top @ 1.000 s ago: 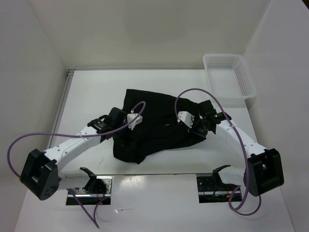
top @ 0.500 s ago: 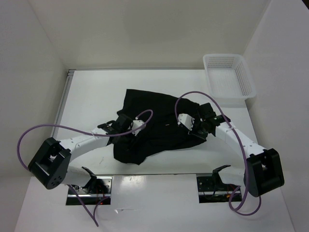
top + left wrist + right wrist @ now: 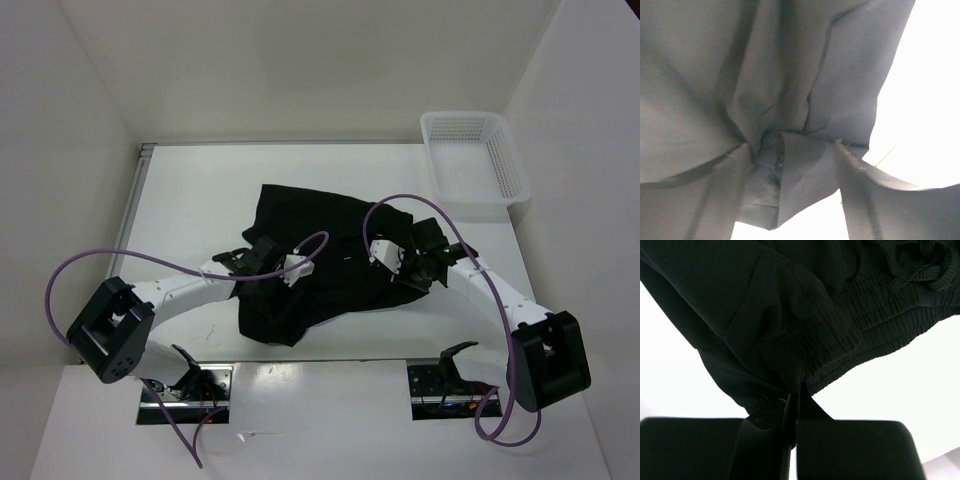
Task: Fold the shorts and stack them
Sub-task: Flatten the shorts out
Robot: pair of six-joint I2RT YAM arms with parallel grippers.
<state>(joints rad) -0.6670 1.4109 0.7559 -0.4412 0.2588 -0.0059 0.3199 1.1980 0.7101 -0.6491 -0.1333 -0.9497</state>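
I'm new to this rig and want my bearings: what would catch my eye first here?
The crumpled black shorts sprawl across the middle of the white table. The right gripper is shut on the elastic waistband, while the left gripper stands open around a fold. A white mesh basket sits at the far right corner.

A white table (image 3: 190, 200) stands boxed in by plain white walls: far wall (image 3: 300, 70), left wall (image 3: 50, 150), right wall (image 3: 590, 150). A metal rail (image 3: 135, 215) lines its left edge. A white mesh basket (image 3: 470, 165) sits far right. Lighting is bright and even.
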